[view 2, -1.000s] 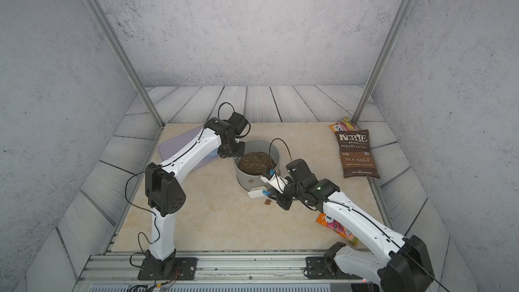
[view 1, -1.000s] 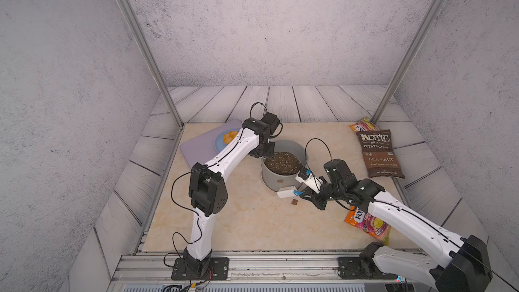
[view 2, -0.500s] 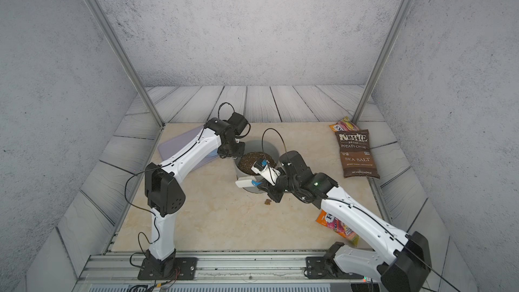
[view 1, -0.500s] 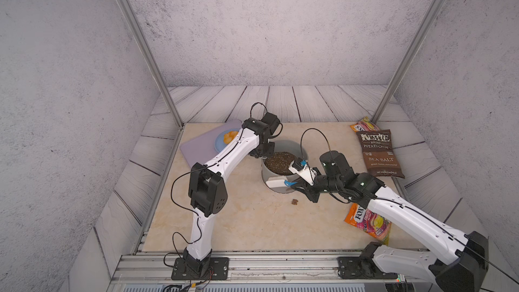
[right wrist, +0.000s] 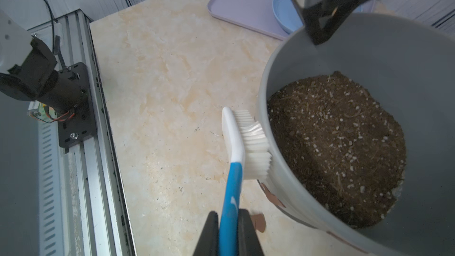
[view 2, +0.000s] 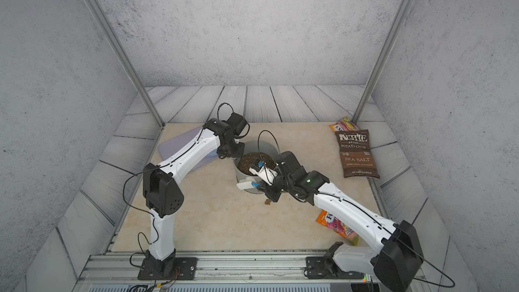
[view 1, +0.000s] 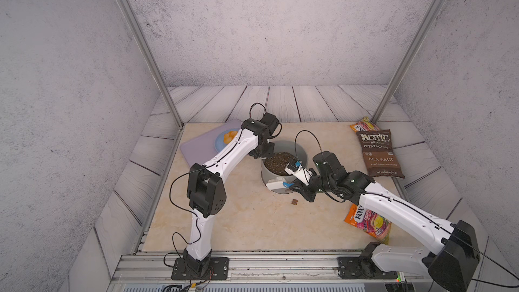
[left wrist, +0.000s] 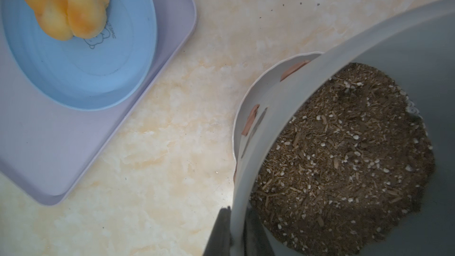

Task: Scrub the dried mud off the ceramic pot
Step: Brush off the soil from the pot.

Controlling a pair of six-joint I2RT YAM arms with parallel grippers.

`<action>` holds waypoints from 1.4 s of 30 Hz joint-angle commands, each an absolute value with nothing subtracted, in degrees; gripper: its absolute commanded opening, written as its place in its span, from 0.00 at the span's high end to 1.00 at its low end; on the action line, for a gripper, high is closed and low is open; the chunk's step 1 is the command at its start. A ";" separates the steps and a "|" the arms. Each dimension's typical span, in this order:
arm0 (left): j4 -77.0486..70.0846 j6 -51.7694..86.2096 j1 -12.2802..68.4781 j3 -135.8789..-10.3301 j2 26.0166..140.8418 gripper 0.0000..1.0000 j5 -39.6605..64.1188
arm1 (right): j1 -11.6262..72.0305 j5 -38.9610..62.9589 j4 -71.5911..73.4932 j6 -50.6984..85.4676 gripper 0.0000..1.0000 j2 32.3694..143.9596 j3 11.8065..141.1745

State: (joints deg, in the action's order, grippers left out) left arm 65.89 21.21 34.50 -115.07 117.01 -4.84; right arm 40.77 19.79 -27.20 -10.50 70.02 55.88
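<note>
Dried mud (right wrist: 273, 197) shows as a brown patch low on the outer wall of the ceramic pot (right wrist: 369, 52). It sits just past the handle end of the bristles and nearer the base than they are. The pot stands upright mid-bench (view 1: 238, 220), between the two arms and just beside a lavender tray (left wrist: 73, 156) carrying a blue plate (left wrist: 138, 70). Dark speckled soil (right wrist: 332, 144) fills it partway.

The right hand (right wrist: 227, 215) is clamped tight on the blue handle of a white-bristled scrub brush (right wrist: 235, 141). The brush's long axis runs along the curve of the wall on the side facing the rails, with the bristles pressed to the wall just under the rim. The left hand (left wrist: 235, 217) is pinched shut on the rim at the tray side, one finger inside and one outside.

Two more mud patches (left wrist: 250, 119) sit low on the tray side by the pale saucer base, nearer the left hand than the brush. A loose brown clump (view 1: 294, 201) lies on the bench near the right hand.

My read is that the coming stroke depends on dropping the bristles down the wall and toward the right hand to reach the near patch. The tray-side patches would probably need the pot turned or the brush carried round.
</note>
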 commanded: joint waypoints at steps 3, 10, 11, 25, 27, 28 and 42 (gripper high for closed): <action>71.45 11.74 34.37 -114.93 115.63 1.00 -6.83 | 39.01 12.70 -29.24 -7.79 1.00 68.27 52.46; 70.83 9.06 34.37 -115.38 116.63 1.00 -7.85 | 40.99 25.25 -29.33 -6.86 1.00 65.60 51.38; 70.57 8.56 34.37 -115.60 116.83 1.00 -7.56 | 41.97 25.88 -29.86 -6.92 1.00 65.24 51.21; 68.03 -3.02 33.60 -118.08 119.12 1.00 -4.94 | 44.37 26.89 -34.73 -12.85 1.00 66.34 55.93; 68.22 -3.57 33.34 -118.67 119.51 1.00 -5.15 | 44.34 26.64 -34.34 -12.60 1.00 66.16 56.28; 68.45 -3.60 33.31 -119.04 119.67 1.00 -4.92 | 44.29 26.43 -33.88 -12.17 1.00 65.91 56.25; 71.41 1.90 33.35 -121.63 116.91 0.64 -3.82 | 43.86 24.64 -32.48 -11.07 1.00 65.50 56.01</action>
State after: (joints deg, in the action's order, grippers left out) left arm 68.66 0.89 33.76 -119.63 118.87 -2.74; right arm 44.07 25.02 -32.80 -11.11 66.30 55.11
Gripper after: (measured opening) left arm 0.349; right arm 0.140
